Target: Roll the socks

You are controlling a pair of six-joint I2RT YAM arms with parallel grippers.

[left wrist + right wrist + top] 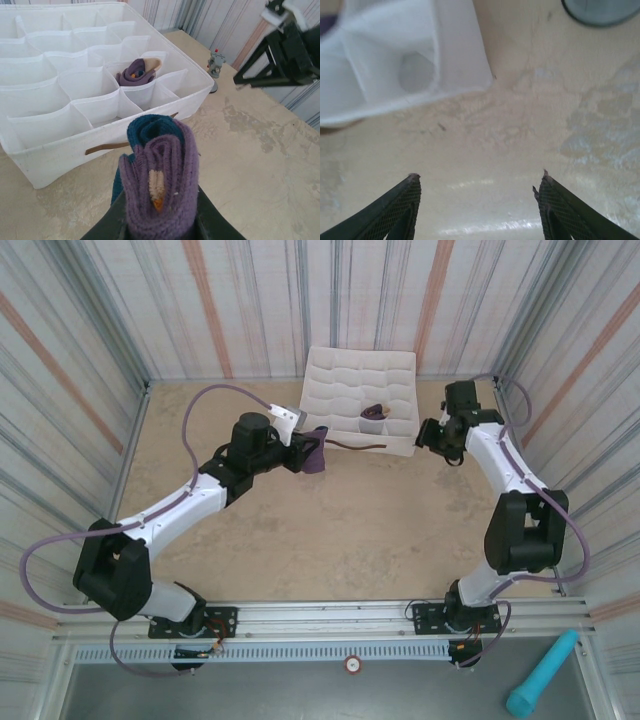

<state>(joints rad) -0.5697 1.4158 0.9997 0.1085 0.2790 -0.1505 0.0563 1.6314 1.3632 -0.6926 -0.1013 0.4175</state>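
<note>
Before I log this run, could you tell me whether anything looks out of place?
Nothing spilled or damaged. One rolled sock sits in the white box, the second sock in the left end effector. A teal tube lies off the table, near right.

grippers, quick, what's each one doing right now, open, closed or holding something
left gripper: closed on a rolled purple sock
right gripper: open, jaws apart, nothing between them
</note>
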